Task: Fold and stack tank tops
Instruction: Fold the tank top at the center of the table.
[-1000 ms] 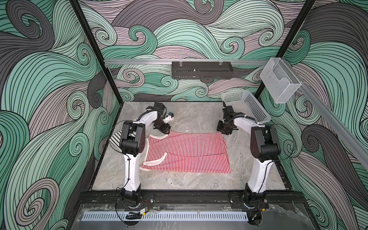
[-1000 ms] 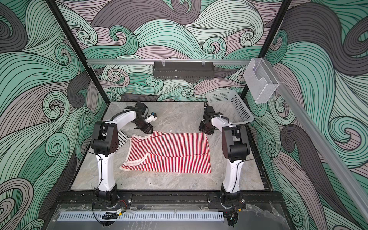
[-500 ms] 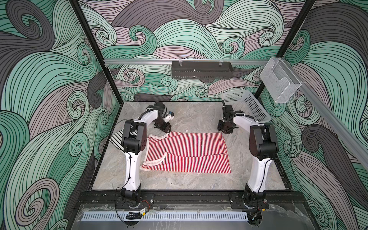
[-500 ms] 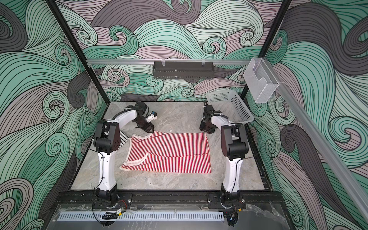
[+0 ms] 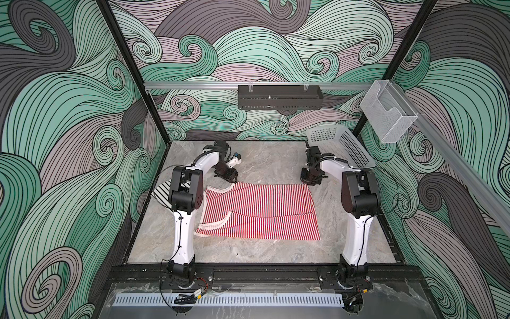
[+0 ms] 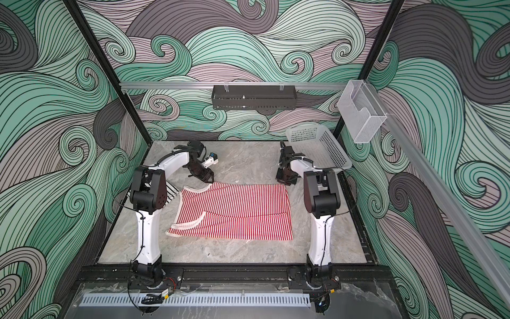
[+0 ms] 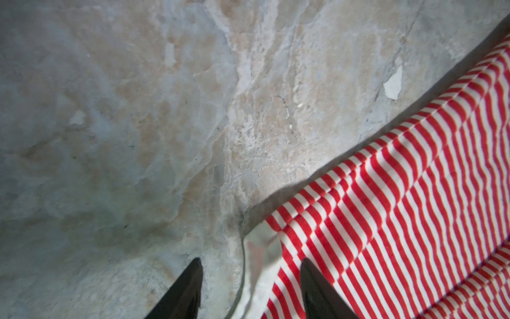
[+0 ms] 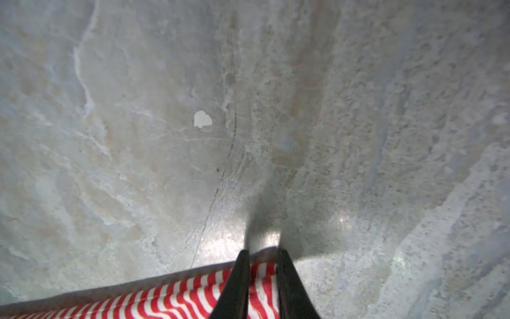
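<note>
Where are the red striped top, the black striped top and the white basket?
red-and-white tank top [image 5: 262,210], in a top view, middle of the cloth.
black-and-white tank top [image 5: 161,194], in a top view, its visible striped patch.
white basket [image 5: 353,149], in a top view, perforated side wall.

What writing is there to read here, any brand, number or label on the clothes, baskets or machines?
None: no word, number or logo is readable in any view.
The red-and-white tank top, black-and-white tank top, white basket, black tray and clear box bear none.
The yellow fitting at the front rail is too small to tell.
</note>
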Controlling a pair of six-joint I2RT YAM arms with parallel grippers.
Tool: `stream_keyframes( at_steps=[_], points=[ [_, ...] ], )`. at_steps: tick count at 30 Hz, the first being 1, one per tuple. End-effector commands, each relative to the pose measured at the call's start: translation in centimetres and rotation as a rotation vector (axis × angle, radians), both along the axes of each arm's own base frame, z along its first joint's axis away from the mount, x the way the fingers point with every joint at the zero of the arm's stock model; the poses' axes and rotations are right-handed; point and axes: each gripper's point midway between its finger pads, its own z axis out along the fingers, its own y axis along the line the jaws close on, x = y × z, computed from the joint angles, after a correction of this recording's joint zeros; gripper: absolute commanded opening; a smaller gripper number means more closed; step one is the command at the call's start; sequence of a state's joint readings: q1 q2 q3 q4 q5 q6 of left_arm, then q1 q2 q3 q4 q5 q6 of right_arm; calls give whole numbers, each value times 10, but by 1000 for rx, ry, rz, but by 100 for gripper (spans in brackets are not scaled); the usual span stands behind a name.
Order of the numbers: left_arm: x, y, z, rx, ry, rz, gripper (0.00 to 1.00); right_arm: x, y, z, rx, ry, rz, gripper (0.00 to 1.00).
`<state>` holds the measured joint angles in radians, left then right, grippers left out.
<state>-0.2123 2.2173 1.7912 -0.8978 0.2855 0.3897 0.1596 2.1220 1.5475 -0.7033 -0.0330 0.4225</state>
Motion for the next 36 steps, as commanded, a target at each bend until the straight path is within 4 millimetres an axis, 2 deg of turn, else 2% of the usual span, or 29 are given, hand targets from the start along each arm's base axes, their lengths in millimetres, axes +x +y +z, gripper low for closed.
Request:
stream_keyframes(
  at_steps=[1, 6, 12, 20, 22, 23, 25, 26, 27, 36],
  points=[
    [-4, -4, -2, -20, 36, 1, 60, 0, 0, 6, -18, -8, 10, 13],
    [-3, -3, -4, -10, 43, -1, 61, -1, 5, 23, -12, -41, 23, 0],
    [-3, -6, -8, -17, 61, -11, 61, -2, 13, 37, -10, -72, 42, 0],
    [-6, -18, -12, -40, 101, -29, 54, -6, 14, 47, -17, -90, 50, 0],
    [-6, -18, -11, -46, 102, -31, 45, -8, 13, 47, -20, -88, 53, 0],
    [-6, -19, -10, -49, 100, -32, 37, -8, 13, 47, -22, -88, 52, 0],
    [-7, -21, -7, -60, 103, -39, 11, -9, 10, 47, -34, -90, 50, 0],
    [-7, -21, -6, -64, 103, -39, 2, -9, 9, 47, -40, -92, 51, 0],
    [-7, -22, -5, -65, 103, -39, 0, -10, 8, 47, -45, -89, 50, 0],
    [-8, -17, 12, -60, 45, -35, 0, -20, -5, 49, -63, -93, 30, 0]
  ],
)
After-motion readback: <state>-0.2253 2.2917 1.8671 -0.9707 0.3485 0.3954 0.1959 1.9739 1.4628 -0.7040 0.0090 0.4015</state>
